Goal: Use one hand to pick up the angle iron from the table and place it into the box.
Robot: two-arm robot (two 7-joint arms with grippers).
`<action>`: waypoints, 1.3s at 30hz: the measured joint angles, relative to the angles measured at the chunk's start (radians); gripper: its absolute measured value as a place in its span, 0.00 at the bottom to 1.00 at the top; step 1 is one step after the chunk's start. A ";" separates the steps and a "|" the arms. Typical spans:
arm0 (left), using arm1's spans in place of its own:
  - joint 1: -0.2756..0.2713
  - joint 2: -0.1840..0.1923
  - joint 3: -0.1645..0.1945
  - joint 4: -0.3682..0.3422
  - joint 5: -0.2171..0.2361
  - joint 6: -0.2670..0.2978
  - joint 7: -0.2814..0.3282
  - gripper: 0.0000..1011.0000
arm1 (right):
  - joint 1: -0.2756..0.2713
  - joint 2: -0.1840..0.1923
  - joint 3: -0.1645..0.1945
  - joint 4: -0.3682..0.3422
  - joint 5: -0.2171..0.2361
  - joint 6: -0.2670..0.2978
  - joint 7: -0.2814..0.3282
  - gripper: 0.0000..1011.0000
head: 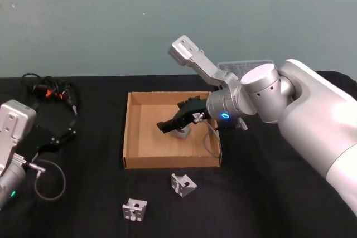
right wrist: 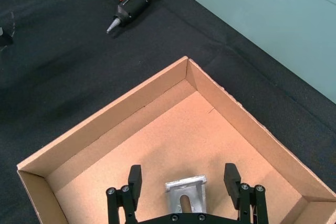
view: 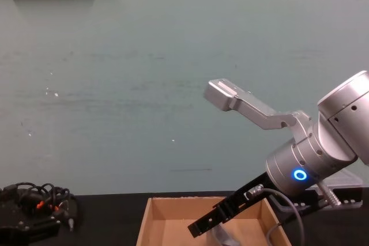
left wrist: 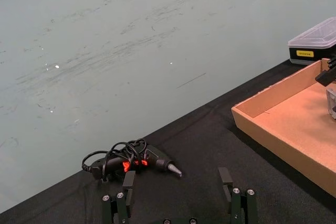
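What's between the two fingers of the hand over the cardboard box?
An angle iron on the box floor, touching neither finger of the right hand; the right wrist view shows it.

Right arm (head: 312, 110): silver-grey metal, rounded cylindrical housings; glowing blue ring light (head: 225, 116) at wrist; flat grey angled camera bracket (head: 192, 59); looped grey cable (view: 291, 214). Right gripper (right wrist: 182, 178): black, two-fingered, silver screw heads (right wrist: 126, 188). Left arm (head: 14, 132): silver-grey, small green indicator light (head: 12, 194). Left gripper (left wrist: 177, 179): black, two-fingered, same screws.

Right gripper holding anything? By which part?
Nothing. The black right gripper is open around the small light-grey metal L-shaped bracket, not touching it, in the brown cardboard box.
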 joint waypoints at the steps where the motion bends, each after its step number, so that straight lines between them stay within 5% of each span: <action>1: 0.000 0.000 0.000 0.000 0.000 0.000 0.000 0.99 | 0.000 0.000 0.000 0.000 0.000 0.000 0.000 0.99; 7: 0.000 0.000 0.000 0.000 0.000 0.000 0.000 0.99 | -0.053 0.030 0.048 -0.090 0.024 -0.002 -0.013 0.99; 17: 0.000 0.000 0.000 0.000 0.000 0.000 0.000 0.99 | -0.171 0.138 0.129 -0.357 0.113 -0.075 0.026 0.99; 29: 0.000 0.000 0.000 0.000 0.000 0.000 0.000 0.99 | -0.272 0.320 0.104 -0.546 0.174 -0.199 0.205 0.99; 39: 0.000 0.000 0.000 0.000 0.000 0.000 0.000 0.99 | -0.299 0.395 0.067 -0.577 0.208 -0.238 0.291 0.99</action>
